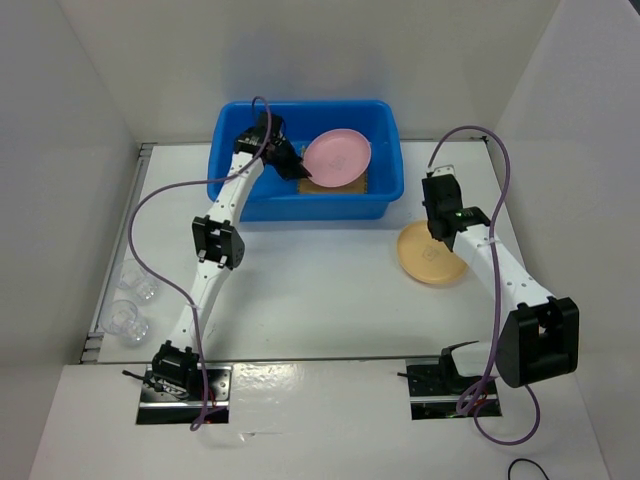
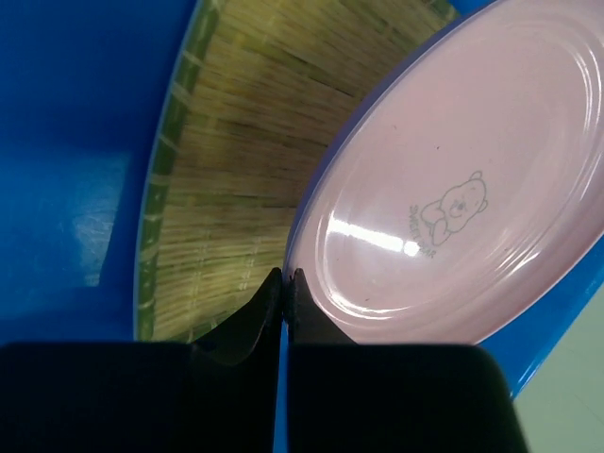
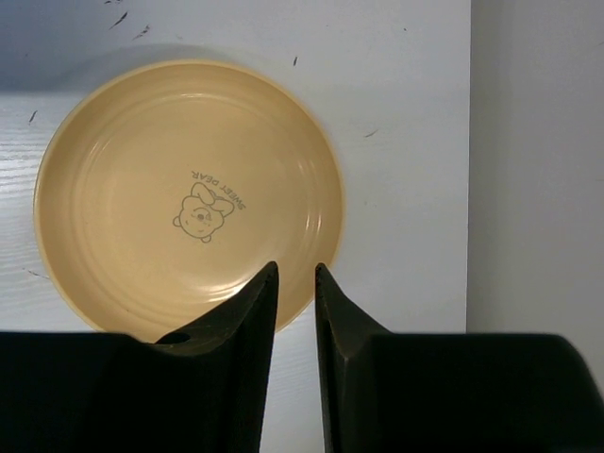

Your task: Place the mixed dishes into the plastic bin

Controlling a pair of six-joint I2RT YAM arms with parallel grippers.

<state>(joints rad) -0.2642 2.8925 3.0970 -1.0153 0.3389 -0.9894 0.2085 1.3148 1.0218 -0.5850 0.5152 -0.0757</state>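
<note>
Left pincer [image 2: 285, 281] tight on pink plate [image 2: 453, 189]

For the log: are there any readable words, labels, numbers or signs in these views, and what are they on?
"SWEET BEAR": printed beside a bear face in the middle of the tan-orange plate, upside down in the right wrist view.
A short printed line beside a bear drawing on the pink plate, in the left wrist view: too blurred to read.
Nothing else is legible, and the top view shows no text.
</note>
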